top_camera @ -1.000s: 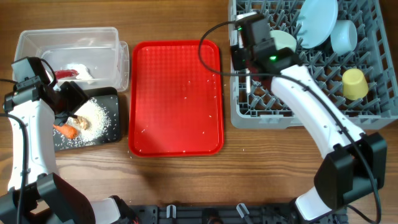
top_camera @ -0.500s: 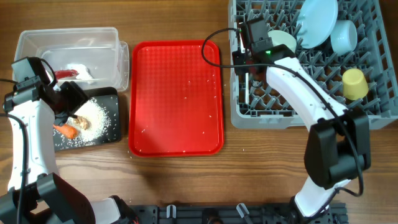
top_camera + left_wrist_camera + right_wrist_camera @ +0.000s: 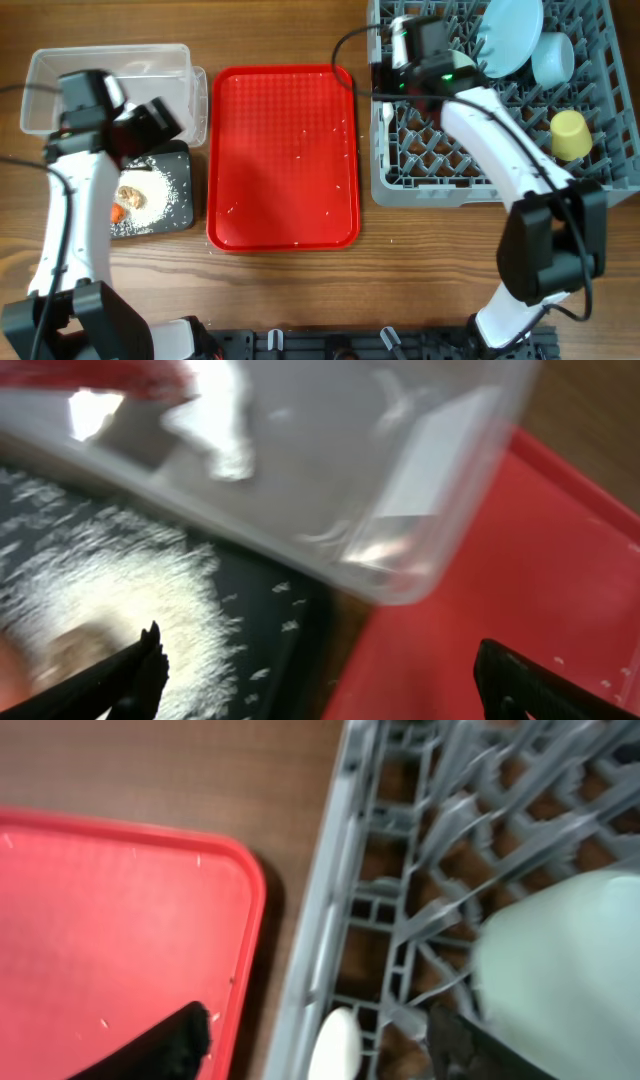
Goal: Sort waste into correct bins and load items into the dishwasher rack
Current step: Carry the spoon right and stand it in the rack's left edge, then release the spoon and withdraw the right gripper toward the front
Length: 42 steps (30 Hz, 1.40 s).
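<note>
My left gripper (image 3: 330,680) is open and holds nothing. It hovers where the black tray (image 3: 175,215), the clear tub (image 3: 110,70) and the red tray meet. Rice (image 3: 110,590), a brown lump (image 3: 130,193) and the carrot (image 3: 117,213) lie on the black tray. The red wrapper (image 3: 100,372) shows blurred inside the tub. My right gripper (image 3: 320,1045) is open at the far left corner of the dishwasher rack (image 3: 480,185). The white spoon (image 3: 335,1045) lies between its fingers, inside the rack wall. The plate (image 3: 510,35), blue bowl (image 3: 552,58), green bowl (image 3: 560,960) and yellow cup (image 3: 570,133) stand in the rack.
The red serving tray (image 3: 283,155) lies between the bins and the rack, with a few stray rice grains on it. Bare wooden table runs along the front. The rack's upright pegs surround my right gripper.
My left arm has swung up and right from the black tray toward the tub corner and opened wider. My right gripper has stayed at the rack's far left corner and opened, letting go of the spoon.
</note>
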Each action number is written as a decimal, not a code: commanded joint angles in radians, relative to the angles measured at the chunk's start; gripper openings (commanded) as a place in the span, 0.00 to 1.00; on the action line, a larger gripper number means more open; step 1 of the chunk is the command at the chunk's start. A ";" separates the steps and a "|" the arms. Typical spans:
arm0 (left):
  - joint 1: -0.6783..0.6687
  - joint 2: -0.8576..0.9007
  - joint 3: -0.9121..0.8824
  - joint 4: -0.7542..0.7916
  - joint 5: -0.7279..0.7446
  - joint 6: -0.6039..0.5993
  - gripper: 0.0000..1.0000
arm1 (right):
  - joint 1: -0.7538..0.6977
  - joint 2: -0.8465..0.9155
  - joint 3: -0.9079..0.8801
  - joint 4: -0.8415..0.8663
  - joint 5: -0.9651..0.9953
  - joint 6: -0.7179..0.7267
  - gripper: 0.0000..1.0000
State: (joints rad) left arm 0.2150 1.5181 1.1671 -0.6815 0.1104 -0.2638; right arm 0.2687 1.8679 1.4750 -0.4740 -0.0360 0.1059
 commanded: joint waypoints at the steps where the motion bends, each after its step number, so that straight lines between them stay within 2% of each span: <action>1: -0.101 -0.023 0.010 0.032 0.020 0.031 1.00 | -0.082 -0.075 0.050 -0.048 -0.100 -0.002 0.89; 3: -0.126 -0.023 0.010 0.017 0.020 0.053 1.00 | -0.119 -0.091 0.050 -0.114 -0.105 -0.001 0.99; 11: -0.127 -0.024 0.010 -0.234 0.019 0.082 1.00 | -0.225 -0.172 0.050 -0.364 -0.100 0.001 1.00; 18: -0.126 -0.059 0.003 -0.384 0.019 0.153 1.00 | -0.245 -0.260 -0.008 -0.423 -0.031 0.018 1.00; 23: -0.127 -0.214 -0.104 -0.298 0.020 0.153 1.00 | -0.245 -0.391 -0.166 -0.333 -0.027 0.026 1.00; 28: -0.128 -0.515 -0.315 -0.136 0.005 0.155 1.00 | -0.245 -0.646 -0.464 -0.080 -0.038 0.031 1.00; 32: -0.128 -0.724 -0.406 -0.092 -0.040 0.152 1.00 | -0.245 -0.827 -0.637 0.042 0.086 0.131 1.00; 37: -0.128 -0.859 -0.411 -0.079 -0.044 0.152 1.00 | -0.245 -0.890 -0.698 0.062 0.092 0.140 1.00; 42: -0.128 -0.890 -0.411 -0.095 -0.044 0.152 1.00 | -0.245 -0.860 -0.698 0.062 0.092 0.140 1.00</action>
State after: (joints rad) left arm 0.0814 0.6392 0.7654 -0.7692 0.0788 -0.1314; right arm 0.0254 0.9890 0.7887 -0.4152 0.0311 0.2245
